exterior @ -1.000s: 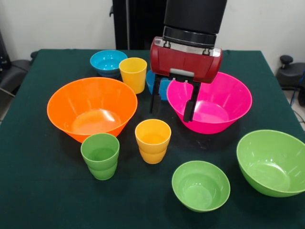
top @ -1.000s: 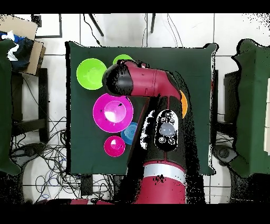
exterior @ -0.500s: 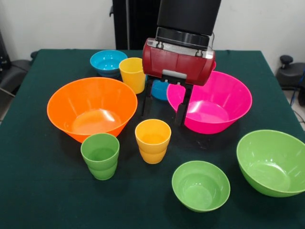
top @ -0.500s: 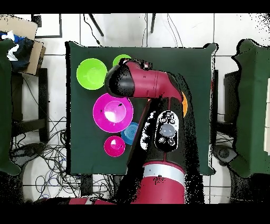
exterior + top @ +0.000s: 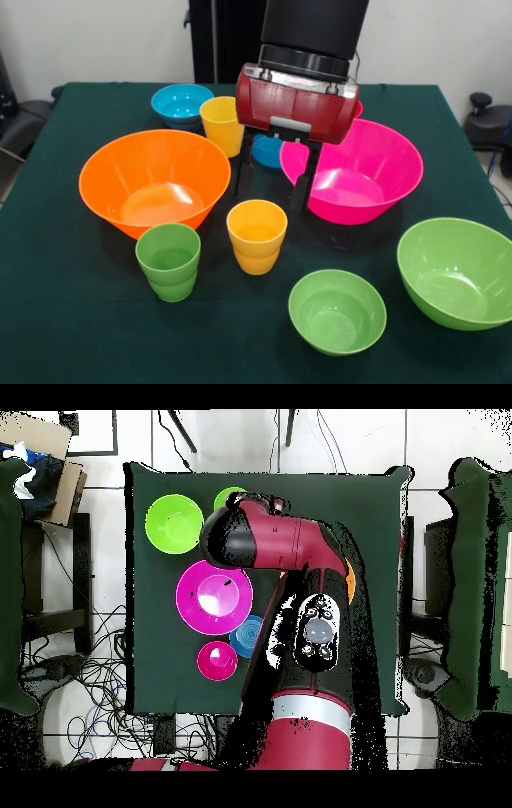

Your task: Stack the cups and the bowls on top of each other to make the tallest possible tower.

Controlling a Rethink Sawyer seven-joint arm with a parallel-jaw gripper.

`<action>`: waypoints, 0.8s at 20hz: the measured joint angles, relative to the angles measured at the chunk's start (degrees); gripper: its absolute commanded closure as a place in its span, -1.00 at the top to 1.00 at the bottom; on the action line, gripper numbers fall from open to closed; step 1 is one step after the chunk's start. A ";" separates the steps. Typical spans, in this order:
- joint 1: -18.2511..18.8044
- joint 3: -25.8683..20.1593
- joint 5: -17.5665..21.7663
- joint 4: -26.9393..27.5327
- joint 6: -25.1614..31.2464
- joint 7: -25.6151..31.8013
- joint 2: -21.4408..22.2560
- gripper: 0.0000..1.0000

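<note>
My gripper (image 5: 268, 198) is open and empty. It hangs over the gap between the large orange bowl (image 5: 154, 180) and the large hot pink bowl (image 5: 360, 172), just behind the orange-yellow cup (image 5: 257, 236). The green cup (image 5: 169, 260) stands left of that cup, and the yellow cup (image 5: 223, 124) stands behind the orange bowl. The light blue bowl (image 5: 182, 102) is at the back left. The darker blue bowl (image 5: 268, 150) is partly hidden behind the fingers. The small lime green bowl (image 5: 337, 310) and the large lime green bowl (image 5: 456, 272) are at the front right. The red-pink bowl (image 5: 217, 660) shows clearly only in the overhead view.
All the things stand apart on a dark green tablecloth (image 5: 72, 320). In the overhead view the arm (image 5: 290, 549) hides the cups and most of the orange bowl. Tables and chairs stand round the table's sides.
My gripper has moved from the hot pink bowl's near rim leftward in the front view, to the gap behind the orange-yellow cup. It stays open. No cup or bowl has moved.
</note>
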State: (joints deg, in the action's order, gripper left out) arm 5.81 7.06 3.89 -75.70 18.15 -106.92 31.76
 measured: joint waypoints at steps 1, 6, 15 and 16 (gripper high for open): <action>0.00 0.01 0.00 0.01 -0.26 0.00 0.00 1.00; 0.00 0.00 0.00 0.01 -1.04 0.00 -0.09 1.00; 0.00 0.02 0.00 0.06 -2.34 0.00 -1.17 1.00; 0.00 0.06 0.00 0.07 -2.76 0.00 -1.51 1.00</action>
State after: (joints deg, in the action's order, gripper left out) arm 5.81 7.11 3.89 -75.63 15.39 -106.92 30.25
